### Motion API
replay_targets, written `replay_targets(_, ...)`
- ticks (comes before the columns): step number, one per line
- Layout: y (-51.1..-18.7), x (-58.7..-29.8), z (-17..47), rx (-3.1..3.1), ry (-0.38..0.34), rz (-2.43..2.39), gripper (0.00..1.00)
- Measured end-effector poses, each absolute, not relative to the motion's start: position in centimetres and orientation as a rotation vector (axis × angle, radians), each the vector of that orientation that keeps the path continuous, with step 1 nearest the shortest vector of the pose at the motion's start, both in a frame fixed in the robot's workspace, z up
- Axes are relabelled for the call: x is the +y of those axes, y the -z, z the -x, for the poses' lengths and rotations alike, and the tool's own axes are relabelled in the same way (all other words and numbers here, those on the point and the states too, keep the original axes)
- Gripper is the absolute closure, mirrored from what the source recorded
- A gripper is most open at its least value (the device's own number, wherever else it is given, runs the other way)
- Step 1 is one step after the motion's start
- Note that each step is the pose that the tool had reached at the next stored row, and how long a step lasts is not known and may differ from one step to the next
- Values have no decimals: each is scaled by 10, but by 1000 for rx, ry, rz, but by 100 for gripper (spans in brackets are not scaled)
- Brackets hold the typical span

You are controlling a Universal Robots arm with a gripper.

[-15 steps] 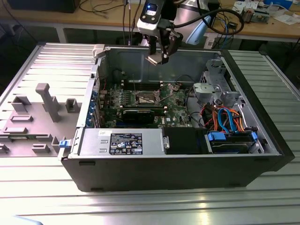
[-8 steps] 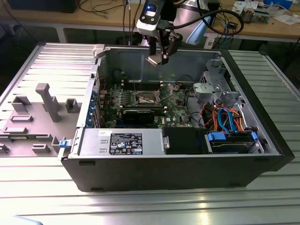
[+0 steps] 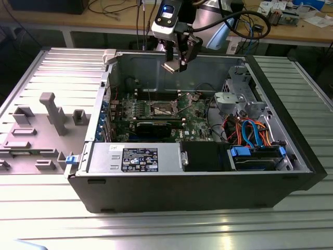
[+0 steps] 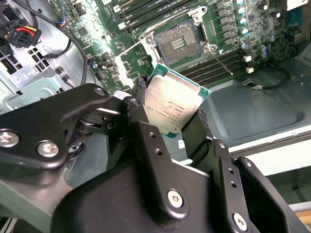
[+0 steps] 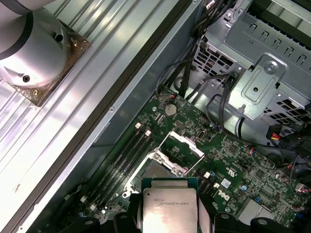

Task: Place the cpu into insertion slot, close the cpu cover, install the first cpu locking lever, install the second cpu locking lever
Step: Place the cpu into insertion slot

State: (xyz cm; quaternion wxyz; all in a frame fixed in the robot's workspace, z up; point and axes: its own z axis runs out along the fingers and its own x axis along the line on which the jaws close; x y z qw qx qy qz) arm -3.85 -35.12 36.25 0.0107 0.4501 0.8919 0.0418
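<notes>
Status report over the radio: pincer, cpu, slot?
Pincer shut on cpu, above the motherboard. Insertion slot bare, cpu cover raised. Nothing seen blocking the slot.

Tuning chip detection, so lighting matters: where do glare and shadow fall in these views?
Exterior view: bright glare on the ribbed table, case interior dimmer. First wrist view: light streaks on the table, a glare patch on the cpu. Second wrist view: soft sheen on the cpu.

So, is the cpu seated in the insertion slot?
No, in the second wrist view the claw grips the cpu clear of the insertion slot, which lies empty.
</notes>
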Motion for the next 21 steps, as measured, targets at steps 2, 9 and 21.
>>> replay_targets(2,-362,-351,38,2783,-130,-1405,46)
replay_targets(9,-361,-351,38,2735,-129,-1491,46)
replay_targets(21,-358,-351,38,2598,-125,-1706,46)
